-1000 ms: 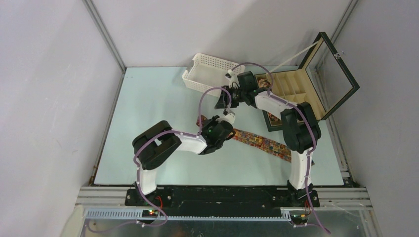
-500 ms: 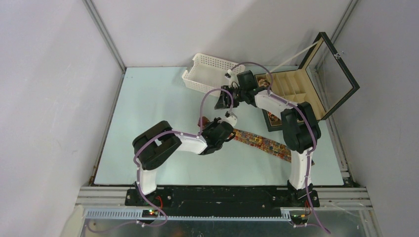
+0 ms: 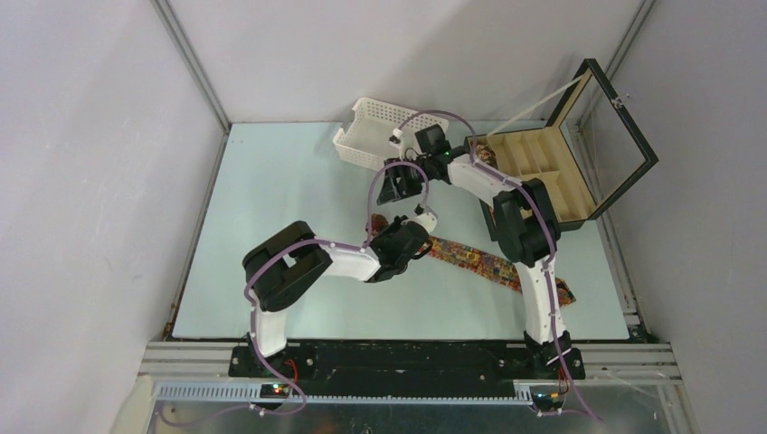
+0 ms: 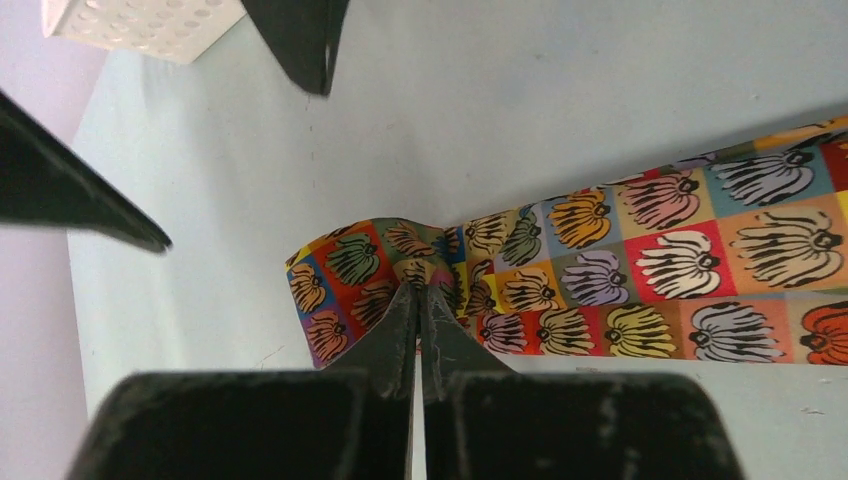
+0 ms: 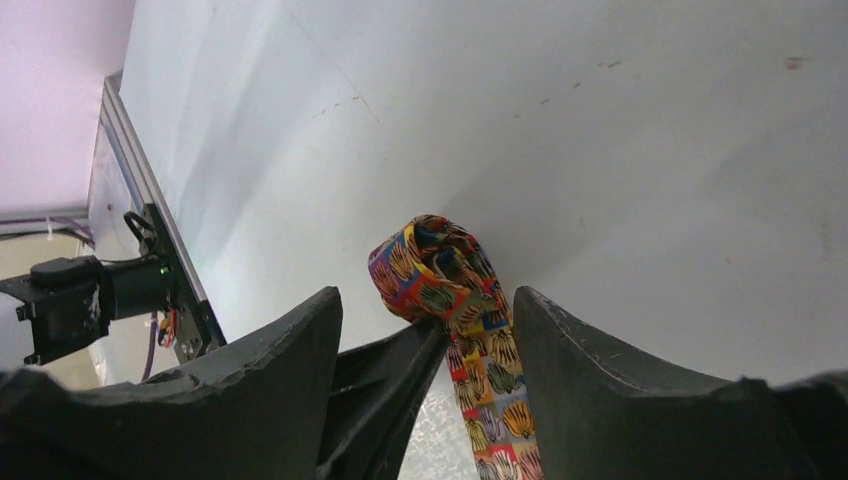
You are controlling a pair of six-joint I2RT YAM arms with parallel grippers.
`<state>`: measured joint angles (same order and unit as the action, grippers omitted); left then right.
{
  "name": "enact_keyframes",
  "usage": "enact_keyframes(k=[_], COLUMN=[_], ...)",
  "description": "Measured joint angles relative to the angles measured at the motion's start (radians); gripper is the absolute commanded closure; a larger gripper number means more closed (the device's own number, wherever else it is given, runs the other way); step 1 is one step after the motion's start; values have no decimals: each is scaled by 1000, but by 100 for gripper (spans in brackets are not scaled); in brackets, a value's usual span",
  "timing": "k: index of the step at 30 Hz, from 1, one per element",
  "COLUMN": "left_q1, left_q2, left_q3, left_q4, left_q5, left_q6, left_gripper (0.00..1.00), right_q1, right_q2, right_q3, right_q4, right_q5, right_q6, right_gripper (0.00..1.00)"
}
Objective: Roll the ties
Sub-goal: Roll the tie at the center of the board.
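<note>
While the left gripper (image 4: pixel 418 292) stands shut on the narrow end of the tie (image 4: pixel 650 270), pinching up a small fold of the patterned cloth, the right gripper (image 5: pixel 425 300) hangs just beyond that end with its jaws wide; the fold shows between them but does not look gripped. The tie lies flat as one strip on the worktop (image 3: pixel 280 199), running from about the middle toward the near right corner and passing under the right arm on the way. The white basket (image 3: pixel 357 145) at the far edge and the open black box (image 3: pixel 534 163) at the far right corner are both well apart from the pinch.

The step in hand looks like starting the roll. To do it well, the right fingers should close on either side of the raised fold, not onto the left fingertips, which sit very close. The first turn needs to be tight and square to the strip's edges, or the coil will cone out sideways. The left jaws should let go only once the right pair has the fold, and the loose length should lie straight so it feeds in untwisted.
</note>
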<state>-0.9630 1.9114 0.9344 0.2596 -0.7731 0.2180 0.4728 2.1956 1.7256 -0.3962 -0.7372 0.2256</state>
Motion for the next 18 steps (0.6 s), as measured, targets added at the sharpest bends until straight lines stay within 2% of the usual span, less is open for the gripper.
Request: enact_keyframes(k=[8,18], left_q1=[-1,-1], left_q2=[0,0], left_q3=[10,10], left_q4=[-11,-11], left_q5=[27,41], left_q6=[-2,-8], left_gripper=[100,100], right_q1=[23,23], right_q2=[112,148], right_q3=[118,151], right_q4=[-95,-153], right_q5=[-54,-69], right_q6=[-45,-80], right_gripper=[35,38])
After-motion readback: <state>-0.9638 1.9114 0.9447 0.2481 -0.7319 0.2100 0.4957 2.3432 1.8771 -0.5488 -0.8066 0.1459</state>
